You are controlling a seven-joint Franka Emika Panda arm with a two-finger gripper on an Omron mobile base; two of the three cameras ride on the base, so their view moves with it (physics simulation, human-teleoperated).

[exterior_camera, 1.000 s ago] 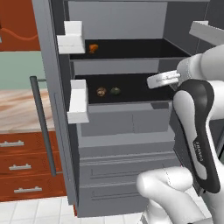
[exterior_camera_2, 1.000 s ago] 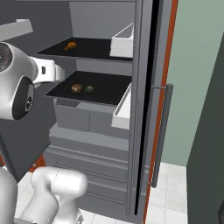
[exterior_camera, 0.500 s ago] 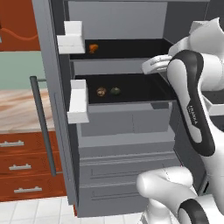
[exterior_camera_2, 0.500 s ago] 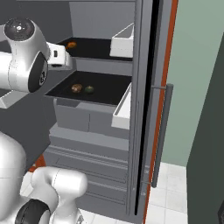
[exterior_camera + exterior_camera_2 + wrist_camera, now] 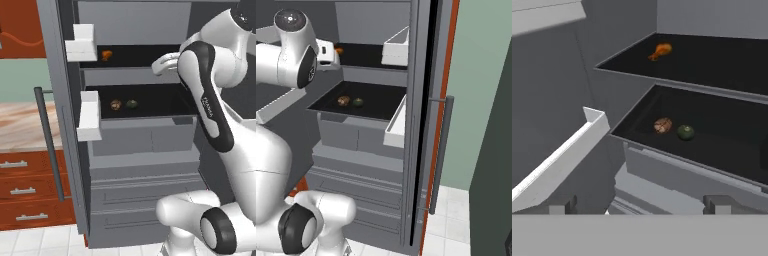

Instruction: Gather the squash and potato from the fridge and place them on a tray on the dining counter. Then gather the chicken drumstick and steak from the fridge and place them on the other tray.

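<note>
The fridge [image 5: 145, 172] stands open. On its lower black shelf the brown potato [image 5: 116, 104] lies just left of the dark green squash [image 5: 131, 103]; both show again in the hand view, potato [image 5: 662, 125] and squash [image 5: 685, 132]. An orange chicken drumstick [image 5: 105, 54] rests on the upper shelf, also seen as the drumstick [image 5: 660, 51]. My gripper [image 5: 161, 65] hovers in front of the shelves at upper-shelf height, right of the drumstick, and stands open [image 5: 640, 204] with nothing between its fingers. The steak, trays and dining counter are out of view.
White door bins [image 5: 89, 117] jut from the left door, with its long bar handle [image 5: 47, 145]. The right door carries bins [image 5: 398, 122] and a handle [image 5: 438, 155]. A marbled counter top [image 5: 20, 120] over red-brown drawers lies left of the fridge.
The arm has swung up and left: the hand rose from lower-shelf height to upper-shelf height. The potato, squash and drumstick have not moved.
</note>
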